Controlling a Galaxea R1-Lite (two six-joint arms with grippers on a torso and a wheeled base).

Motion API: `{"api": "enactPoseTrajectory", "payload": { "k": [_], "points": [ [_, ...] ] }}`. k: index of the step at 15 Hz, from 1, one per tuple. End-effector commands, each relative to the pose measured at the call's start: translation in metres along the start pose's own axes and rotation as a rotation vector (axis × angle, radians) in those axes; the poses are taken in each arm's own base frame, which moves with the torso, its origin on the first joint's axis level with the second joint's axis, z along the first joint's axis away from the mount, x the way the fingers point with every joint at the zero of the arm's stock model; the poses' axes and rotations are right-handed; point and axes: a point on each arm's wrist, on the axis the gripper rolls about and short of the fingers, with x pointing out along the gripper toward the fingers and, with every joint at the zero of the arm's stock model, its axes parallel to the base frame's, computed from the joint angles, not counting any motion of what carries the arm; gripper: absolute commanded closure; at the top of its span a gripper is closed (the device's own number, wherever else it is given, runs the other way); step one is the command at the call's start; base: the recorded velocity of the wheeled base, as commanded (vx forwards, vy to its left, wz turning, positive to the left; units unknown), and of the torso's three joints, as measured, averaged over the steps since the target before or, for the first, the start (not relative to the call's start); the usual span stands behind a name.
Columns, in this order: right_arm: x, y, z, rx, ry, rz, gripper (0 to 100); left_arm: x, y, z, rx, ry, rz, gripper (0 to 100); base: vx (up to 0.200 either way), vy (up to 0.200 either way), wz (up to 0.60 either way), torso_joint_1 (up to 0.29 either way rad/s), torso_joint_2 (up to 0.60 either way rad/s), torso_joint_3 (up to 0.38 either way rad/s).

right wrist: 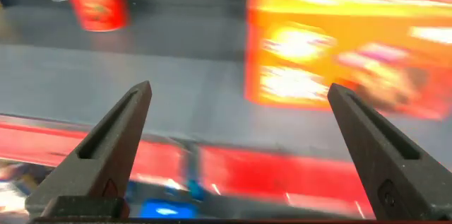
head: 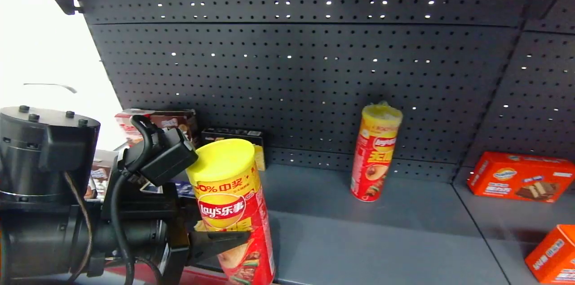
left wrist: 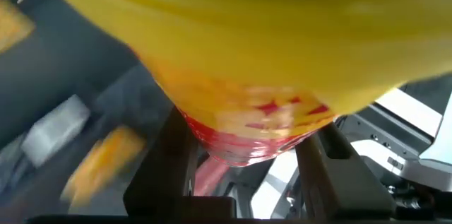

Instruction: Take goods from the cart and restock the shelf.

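Your left gripper (head: 221,241) is clamped around a tall chip can (head: 231,204) with a yellow lid, holding it upright at the front left of the grey shelf (head: 359,240). You cannot tell whether the can's base touches the shelf. Its wrapper is red, with a yellow band of red characters near the top, a round red-and-yellow logo below that, and a food picture at the bottom. The left arm comes in level from the left. In the left wrist view, this chip can (left wrist: 247,54) sits between two dark fingers (left wrist: 176,160), one on each side.

A second chip can (head: 375,152) in the same wrapper stands upright farther back, close to the black pegboard (head: 292,73) and well apart from the held one. At the back left are a brown box (head: 157,122) and a black box (head: 233,137), whose print is too small to read. On the right lie a wide orange box (head: 521,176) with a biscuit picture and a second orange box (head: 552,254).

Your right gripper (right wrist: 244,146) is spread wide, holding nothing. It points at the shelf near the wide orange box (right wrist: 353,47), whose label is blurred.
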Motion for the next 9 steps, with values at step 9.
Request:
{"api": "enactPoseTrajectory", "payload": {
  "k": [9],
  "points": [
    [0.0001, 0.0000, -0.0001, 0.000, 0.002, 0.000, 0, 0.0001, 0.0013, -0.0010, -0.004, 0.001, 0.005, 100, 0.000, 0.000, -0.07, 0.000, 0.00, 0.001]
  ]
}}
